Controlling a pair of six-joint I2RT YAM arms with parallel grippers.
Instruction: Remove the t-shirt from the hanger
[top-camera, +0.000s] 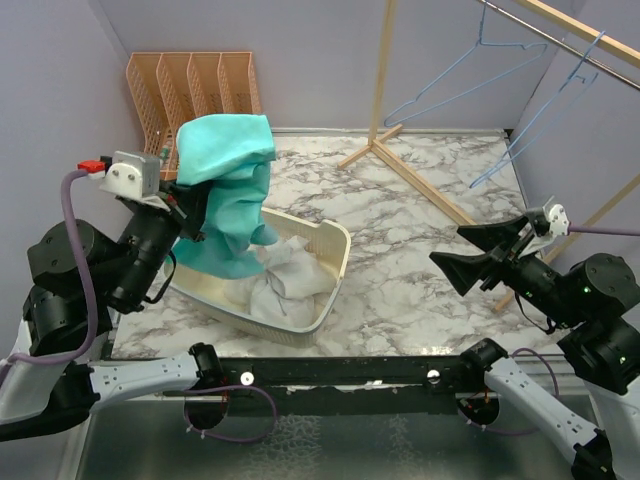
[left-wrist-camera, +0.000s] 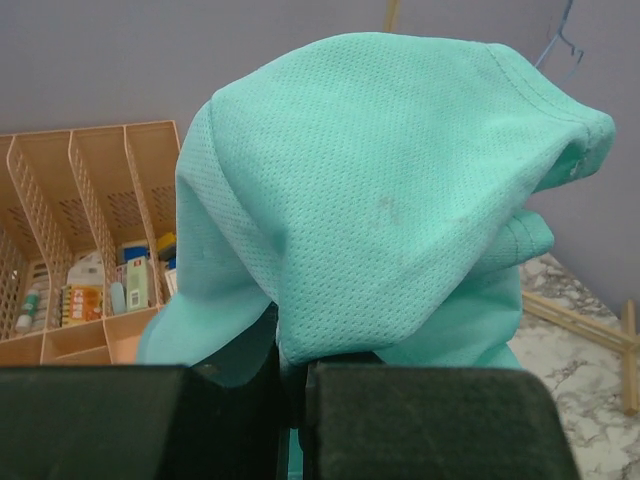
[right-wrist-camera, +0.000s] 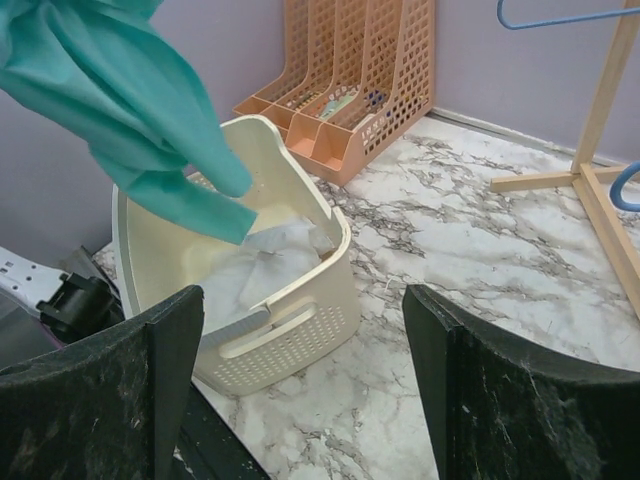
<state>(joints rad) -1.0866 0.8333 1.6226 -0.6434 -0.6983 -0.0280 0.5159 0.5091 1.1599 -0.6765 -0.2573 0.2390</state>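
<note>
Shirt: the t-shirt (top-camera: 225, 195) hangs bunched from the left gripper (left-wrist-camera: 295, 385), in the air over the left end of the basket (top-camera: 340, 262). Its lower folds droop towards the basket's inside.
Hanger: no hanger shows inside the cloth. Two blue hangers (top-camera: 450, 95) hang bare on the rack (top-camera: 385, 80) at the far right, so the shirt looks to be off already.
Left fingers: pressed together, pinching a fold of teal mesh between the pads.
Right fingers: the right gripper (top-camera: 470, 255) is spread wide and holds nothing, high over the table (top-camera: 420, 220) and well apart from the shirt.
Handling: thin sports mesh, likely very light, limp and a little slick. It should drape and swing, not keep any shape, and is not fragile.
Where to hold: a doubled fold or hem probably grips best, as a single layer may slide out. The one pinch seems enough for this weight.
Basket contents: crumpled white cloth (top-camera: 285, 285) lies in the near half. The far-left floor is bare.
Organizer: the orange organizer (top-camera: 190, 80) against the back wall has four slots. The left wrist view shows small packets in the lower trays, too small to name.
</note>
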